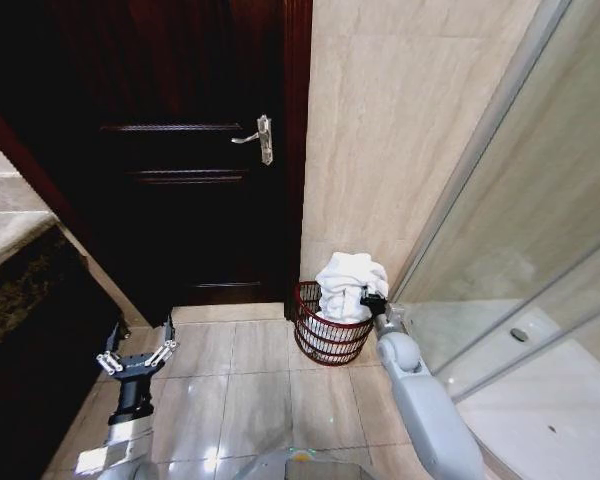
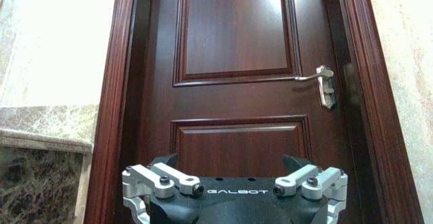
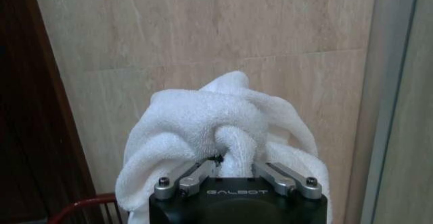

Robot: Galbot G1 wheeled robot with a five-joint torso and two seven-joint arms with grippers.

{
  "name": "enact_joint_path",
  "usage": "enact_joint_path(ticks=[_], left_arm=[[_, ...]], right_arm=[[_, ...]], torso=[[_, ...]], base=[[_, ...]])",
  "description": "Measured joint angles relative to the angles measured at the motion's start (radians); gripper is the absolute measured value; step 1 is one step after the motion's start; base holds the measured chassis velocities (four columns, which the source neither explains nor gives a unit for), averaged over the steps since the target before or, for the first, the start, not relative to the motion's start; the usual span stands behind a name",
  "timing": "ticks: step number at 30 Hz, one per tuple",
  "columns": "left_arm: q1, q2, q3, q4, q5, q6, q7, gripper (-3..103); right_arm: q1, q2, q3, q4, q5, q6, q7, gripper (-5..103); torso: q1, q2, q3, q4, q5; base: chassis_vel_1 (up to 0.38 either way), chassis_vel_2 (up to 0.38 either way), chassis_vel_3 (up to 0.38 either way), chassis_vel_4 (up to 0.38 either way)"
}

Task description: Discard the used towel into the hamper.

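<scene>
1. Right hand (image 3: 236, 169) sits closest to its wrist camera, fingers clamped on a pinched fold of the white towel (image 3: 216, 127); the cloth bulges up and around the fingertips.
2. From the head view, the towel (image 1: 348, 284) mounds above the rim of the hamper (image 1: 325, 335), its lower part inside the basket. Right hand (image 1: 370, 299) grips it at the side nearest the shower glass.
3. Hamper: round, dark red openwork, standing on the tiled floor (image 1: 260, 390) in the corner between the dark wooden door (image 1: 180, 150) and the beige tiled wall (image 1: 400, 130).
4. Right arm reaches forward and slightly inward from the lower right, hand level with the hamper's rim.
5. Left hand (image 1: 137, 356) hangs low on the left, well apart from the hamper, fingers spread and holding nothing. It points at the door, lever handle (image 2: 323, 84) up ahead.
</scene>
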Motion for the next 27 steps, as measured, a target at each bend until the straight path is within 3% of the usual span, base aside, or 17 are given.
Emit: enact_joint_path(ticks=[7,14,27], left_arm=[[-0.001,0.0,0.009,0.0,0.013,-0.004,0.001,100],[0.001,0.0,0.016,0.016,0.022,-0.017,0.001,100],[-0.007,0.0,0.018,0.023,0.022,-0.023,-0.001,100]], right_arm=[[0.005,-0.016,0.008,0.02,-0.003,-0.067,-0.034,12],[0.03,-0.021,0.013,0.038,-0.007,-0.193,-0.068,12],[0.053,-0.029,-0.001,0.036,-0.003,-0.242,-0.074,12]], torso=[[-0.011,-0.027,-0.016,-0.0001,-0.0001],[-0.024,-0.059,-0.035,0.0,-0.0001],[-0.039,-0.102,-0.064,-0.0001,-0.0001]], base=[[0.0,0.0,0.0,0.0],[0.0,0.0,0.0,0.0],[0.0,0.0,0.0,0.0]])
